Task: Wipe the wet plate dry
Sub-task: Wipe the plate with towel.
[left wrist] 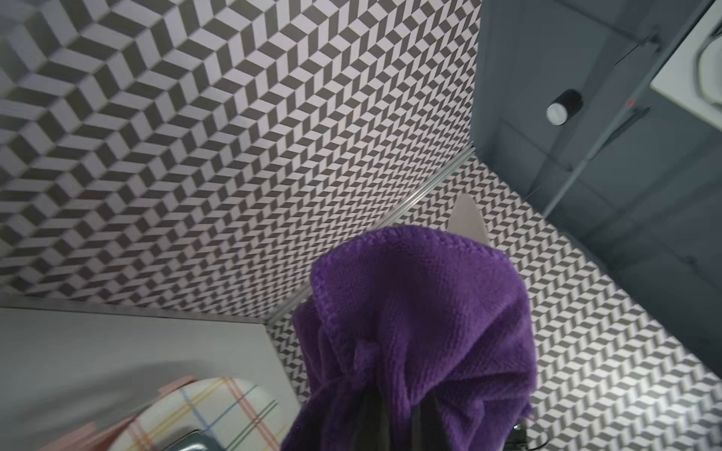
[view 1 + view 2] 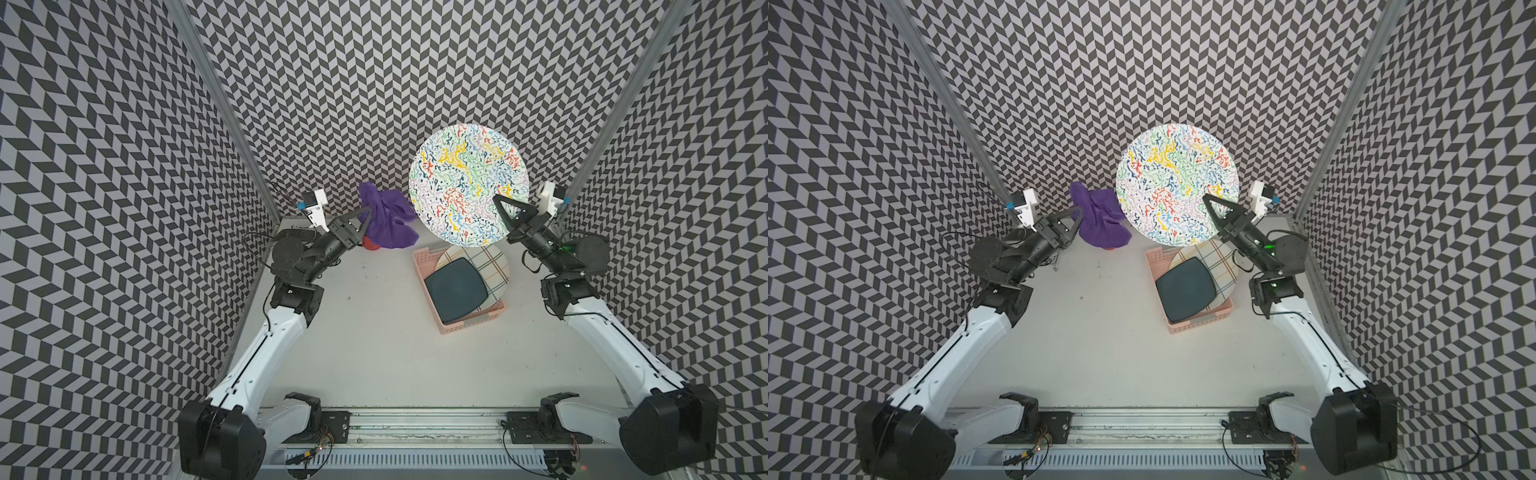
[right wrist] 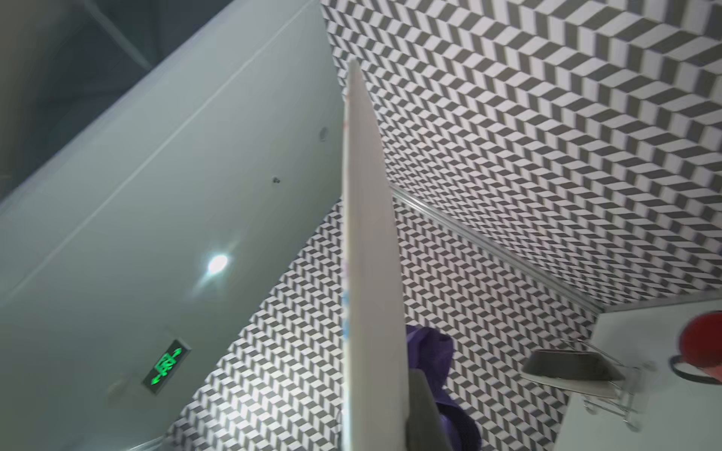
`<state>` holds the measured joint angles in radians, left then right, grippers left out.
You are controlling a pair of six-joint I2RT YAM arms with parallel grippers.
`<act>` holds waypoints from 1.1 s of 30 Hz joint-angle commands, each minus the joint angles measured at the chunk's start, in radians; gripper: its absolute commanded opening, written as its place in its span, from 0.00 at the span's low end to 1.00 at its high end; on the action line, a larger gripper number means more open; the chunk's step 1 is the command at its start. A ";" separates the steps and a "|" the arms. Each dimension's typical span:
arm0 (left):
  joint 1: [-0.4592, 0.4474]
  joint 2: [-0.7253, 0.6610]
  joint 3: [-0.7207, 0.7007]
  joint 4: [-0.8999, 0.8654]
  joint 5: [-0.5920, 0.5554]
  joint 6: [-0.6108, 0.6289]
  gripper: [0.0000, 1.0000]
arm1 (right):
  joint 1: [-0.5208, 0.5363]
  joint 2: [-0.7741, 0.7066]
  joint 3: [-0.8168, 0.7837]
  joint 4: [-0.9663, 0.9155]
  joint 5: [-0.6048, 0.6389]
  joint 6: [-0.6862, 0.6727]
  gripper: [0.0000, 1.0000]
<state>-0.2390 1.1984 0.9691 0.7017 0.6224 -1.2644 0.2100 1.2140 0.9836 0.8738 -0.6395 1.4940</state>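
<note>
While the right gripper (image 2: 500, 202) is clamped on the rim of the patterned plate (image 2: 468, 183), the plate is held in the air, tilted up on edge, with its coloured face towards the top cameras. It hangs above the far end of the pink basket (image 2: 473, 326), which holds a plaid plate (image 2: 492, 255) and a dark square plate (image 2: 455, 291). In the right wrist view the patterned plate (image 3: 367, 254) shows nearly edge-on.

The left gripper (image 2: 365, 217) is closed on a bunched purple cloth (image 2: 386, 222), which is raised over the far part of the table (image 2: 365, 340). A red object (image 2: 371, 246) sits under the cloth and is mostly hidden.

In both top views the cloth's edge lies just beside the plate's rim. Whether the two touch cannot be told. The left wrist view shows the cloth (image 1: 422, 312) with a sliver of plate rim (image 1: 467, 214) beyond it.

Step in hand, as a judgement: both pickups look done, and the cloth is being brought to the plate. No wiping contact is confirmed. Wetness cannot be read at this resolution.

The next move calls for the left arm to carry the cloth across onto the coloured face and press lightly. The right grip must resist that push, because a rim pinch on a wet plate may pivot or slip. The strokes should cover the face, then the back.
</note>
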 commanded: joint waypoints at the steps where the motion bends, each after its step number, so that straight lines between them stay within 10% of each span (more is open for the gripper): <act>1: -0.017 0.053 0.070 0.405 0.095 -0.309 0.00 | 0.014 -0.004 0.027 0.248 -0.095 0.118 0.00; 10: -0.076 0.161 0.183 0.655 0.008 -0.511 0.00 | 0.115 0.058 0.040 0.211 -0.154 0.090 0.00; 21: -0.353 0.251 0.236 0.629 -0.038 -0.443 0.00 | 0.198 0.244 0.282 0.249 -0.083 0.056 0.00; 28: -0.254 0.269 0.266 0.784 -0.186 -0.606 0.00 | 0.084 0.197 0.212 0.276 -0.049 0.093 0.00; 33: -0.293 0.349 0.321 0.860 -0.225 -0.689 0.00 | 0.221 0.111 0.139 0.157 -0.103 -0.094 0.00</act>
<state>-0.4797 1.5337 1.2282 1.4185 0.4191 -1.8931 0.3584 1.3849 1.1301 1.0649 -0.7242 1.5253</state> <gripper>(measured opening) 0.068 0.111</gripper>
